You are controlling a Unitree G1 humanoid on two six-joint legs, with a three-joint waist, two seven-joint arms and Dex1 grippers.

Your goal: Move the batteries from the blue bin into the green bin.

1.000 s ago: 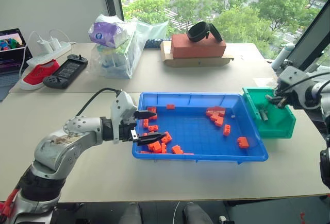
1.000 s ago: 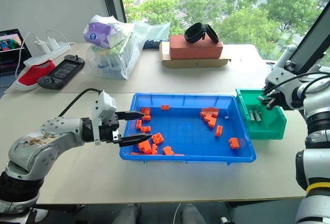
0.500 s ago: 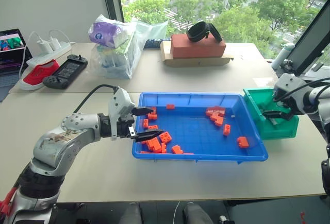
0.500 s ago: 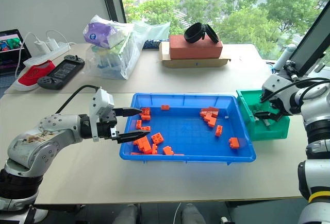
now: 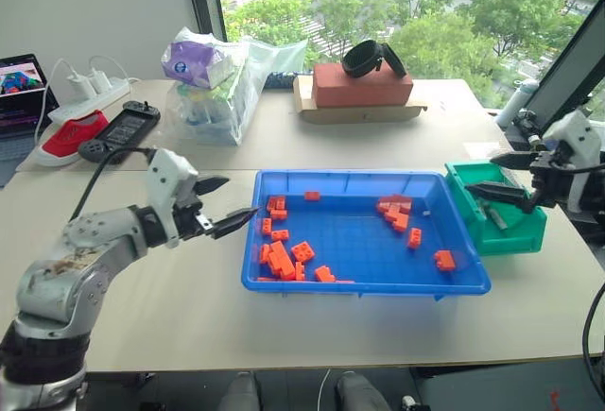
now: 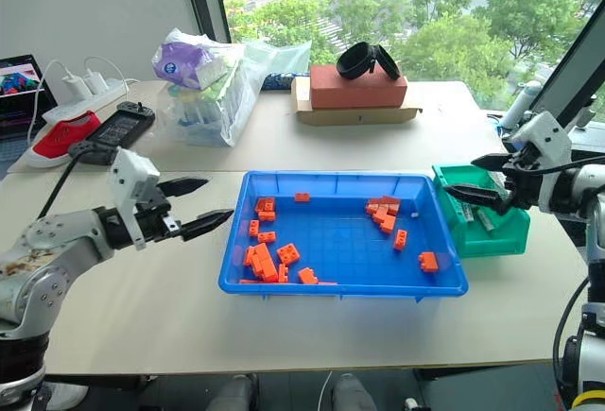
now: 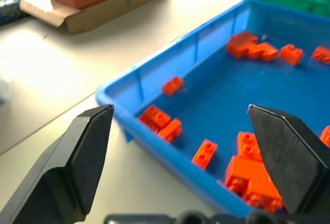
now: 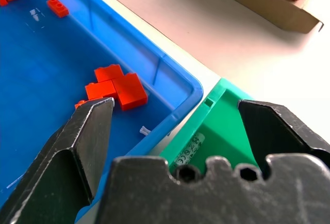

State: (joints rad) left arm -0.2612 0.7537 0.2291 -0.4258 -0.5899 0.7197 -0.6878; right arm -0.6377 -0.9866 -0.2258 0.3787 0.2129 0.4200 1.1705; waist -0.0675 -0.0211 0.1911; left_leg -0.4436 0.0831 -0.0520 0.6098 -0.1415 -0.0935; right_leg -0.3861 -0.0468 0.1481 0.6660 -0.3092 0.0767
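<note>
Pale table [image 5: 189, 307] carrying the blue bin [image 5: 364, 285] at centre, the green bin [image 5: 510, 237] touching it at three o'clock. Cardboard slab [image 5: 359, 111] at twelve; plastic bag [image 5: 213, 90], power strip [image 5: 90, 99] at ten.

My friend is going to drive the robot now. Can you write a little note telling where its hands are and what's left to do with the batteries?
Left gripper: open, empty, beside the blue bin's left rim.
Right gripper: open, empty, over the green bin.
Batteries: a few lie in the green bin.
Blue bin: I see orange bricks and no batteries.
Done: it looks like the batteries are moved.
Left: check the blue bin for any battery hidden among the bricks.
</note>
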